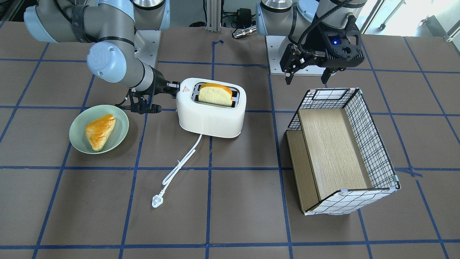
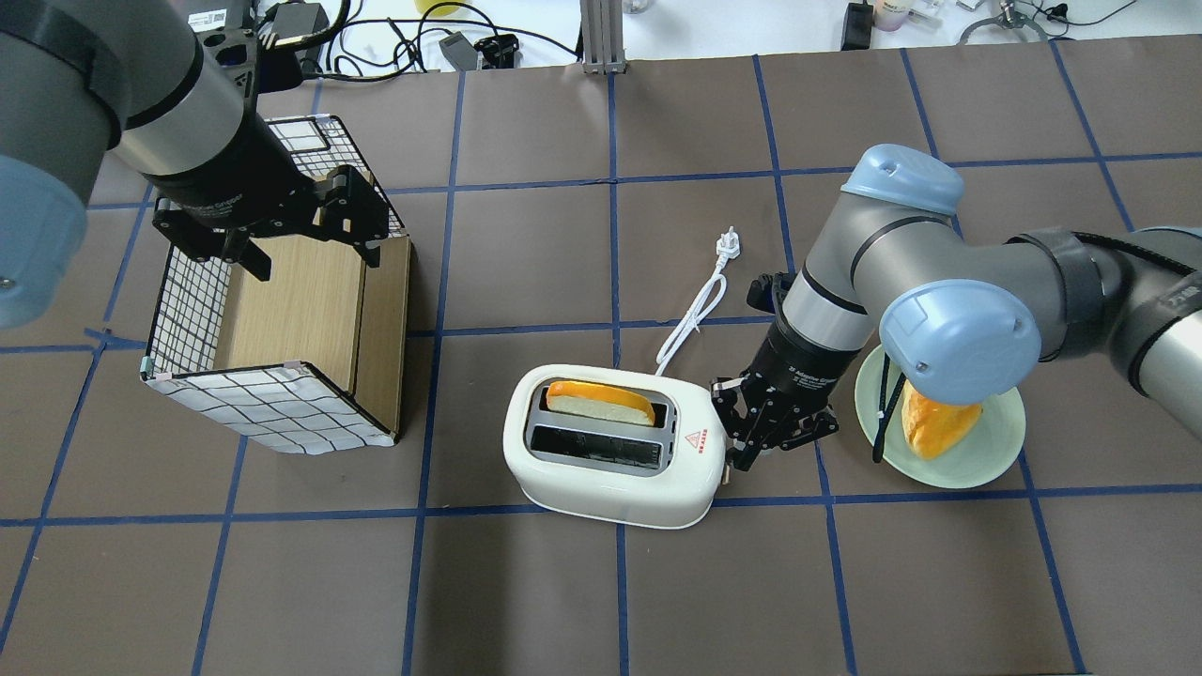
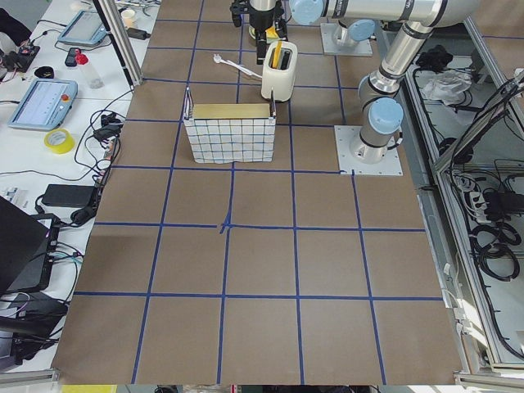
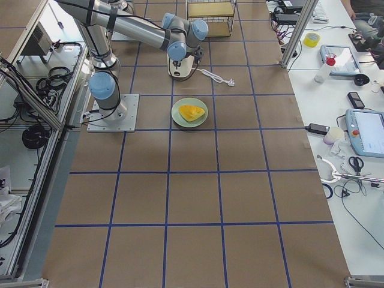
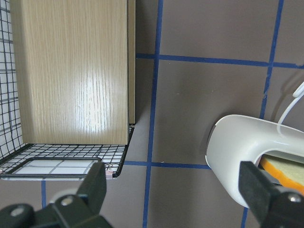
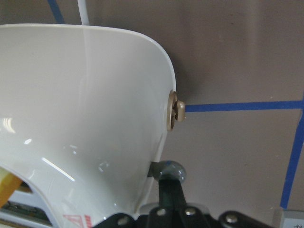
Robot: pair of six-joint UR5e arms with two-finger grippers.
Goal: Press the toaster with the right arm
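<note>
i see a wide brown table (image 1: 251, 223) gridded with blue tape, with a white workbench (image 4: 336, 90) of tablets and cables beside it. the right arm (image 2: 901, 253) reaches low across the table, and its gripper (image 2: 737, 455), fingers pinched together, has its tip against the toaster's end. the left gripper (image 1: 307, 80) hangs with fingers spread wide by the end of a wire basket (image 1: 373, 144). the toaster (image 2: 610, 460) stands mid-table between the basket and a green plate (image 1: 77, 138). it is white, rounded and glossy, with a bread slice (image 2: 601, 404) in one of its two slots, a red triangle (image 2: 695, 438) on top, a beige knob (image 6: 173, 110) on the end and a white cord (image 1: 179, 163) trailing unplugged.
</note>
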